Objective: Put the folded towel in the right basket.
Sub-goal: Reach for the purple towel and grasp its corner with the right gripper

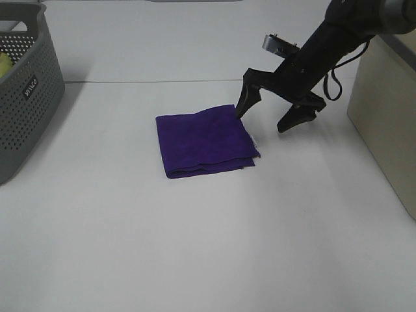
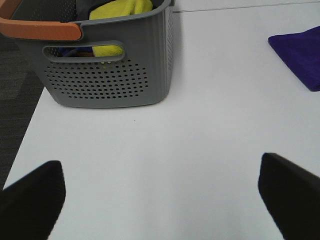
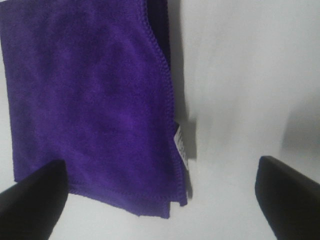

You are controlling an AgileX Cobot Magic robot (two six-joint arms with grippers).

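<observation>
The folded purple towel (image 1: pixel 205 140) lies flat on the white table (image 1: pixel 195 247), near its middle. My right gripper (image 1: pixel 261 122) is open and hangs just over the towel's far right corner, one fingertip (image 1: pixel 240 112) above the towel's edge and the other past it over bare table. The right wrist view shows the towel (image 3: pixel 90 100) with its small white label (image 3: pixel 181 145) between the open fingers (image 3: pixel 35 192). My left gripper (image 2: pixel 160 195) is open and empty over bare table, and the towel's corner (image 2: pixel 300 52) shows far from it.
A grey perforated basket (image 1: pixel 26 91) stands at the table's left edge; the left wrist view shows this basket (image 2: pixel 110 75) holding a yellow cloth (image 2: pixel 120 10), with an orange handle (image 2: pixel 40 27). A beige container wall (image 1: pixel 390 123) stands at the right edge.
</observation>
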